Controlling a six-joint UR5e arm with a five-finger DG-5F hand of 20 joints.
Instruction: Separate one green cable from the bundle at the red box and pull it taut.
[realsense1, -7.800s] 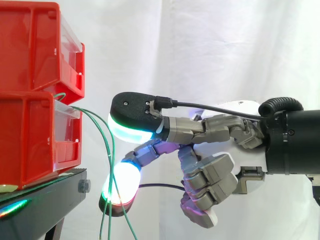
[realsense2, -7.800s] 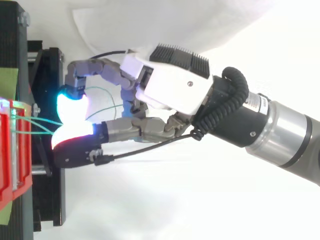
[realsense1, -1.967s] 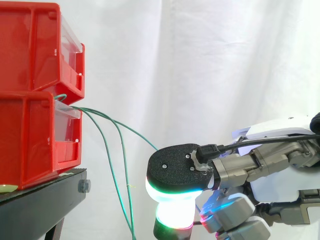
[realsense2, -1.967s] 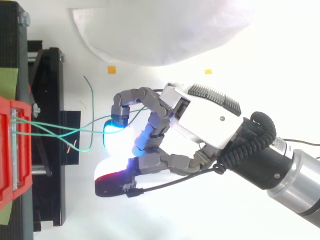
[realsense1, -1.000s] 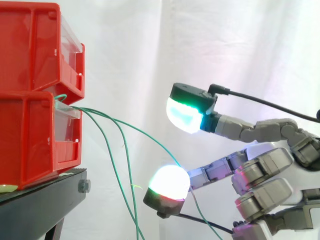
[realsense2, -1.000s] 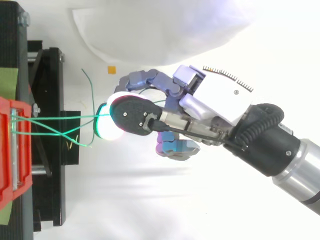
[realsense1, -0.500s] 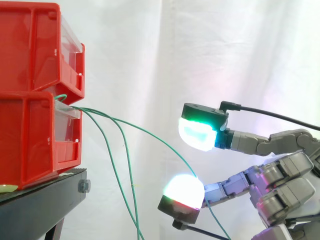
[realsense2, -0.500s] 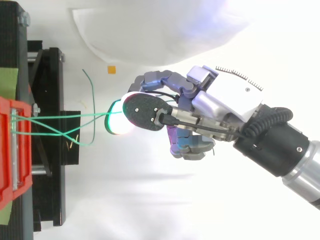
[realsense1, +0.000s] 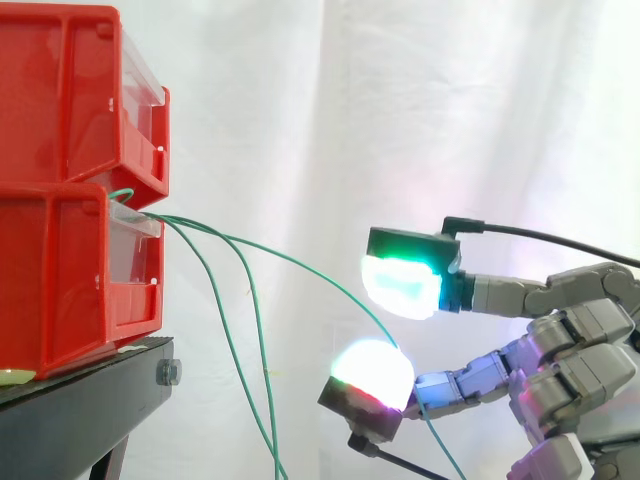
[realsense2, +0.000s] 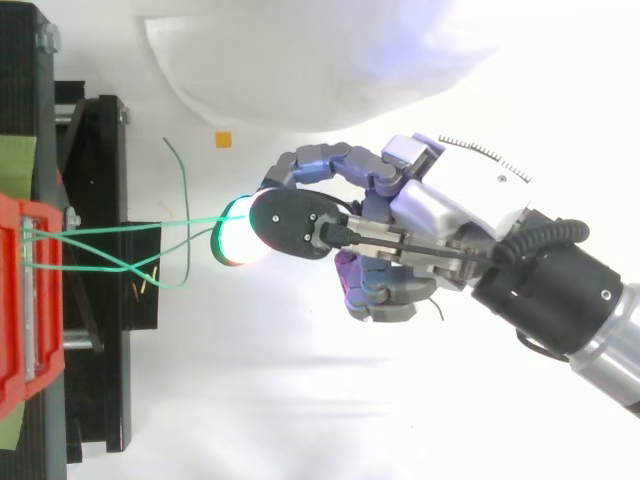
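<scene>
The hand (realsense2: 460, 200) is held well away from the red box (realsense1: 70, 270), out in front of its opening and a little lower than it. It is not clamped. Two fingertip pads are stretched toward the box, the upper one (realsense1: 402, 283) glowing green and the lower one (realsense1: 372, 375) white. A gap is visible between them in the side view, and the other fingers are curled in by the palm.

One green cable (realsense2: 120, 231) is laid over the top of the lower pad, where it is carried rather than pinched. In the side view it is seen rising from the pad in a shallow arc to the top of the box's front, and beyond the pad it drops away downward. From above it reads as a near-straight line from box to pad.

The other green cables (realsense1: 256, 350) hang just in front of the box, well apart from the hand. Separation is therefore judged done, and tightening is the step in hand.

Before more pull is given, the upper pad should be brought down so that the cable is gripped. Otherwise the cable may slide off the rounded pad. The pull is best directed along the cable, straight away from the box. It should be ended once the arc is gone, so that the box is not dragged on the black stand (realsense1: 90, 400).
</scene>
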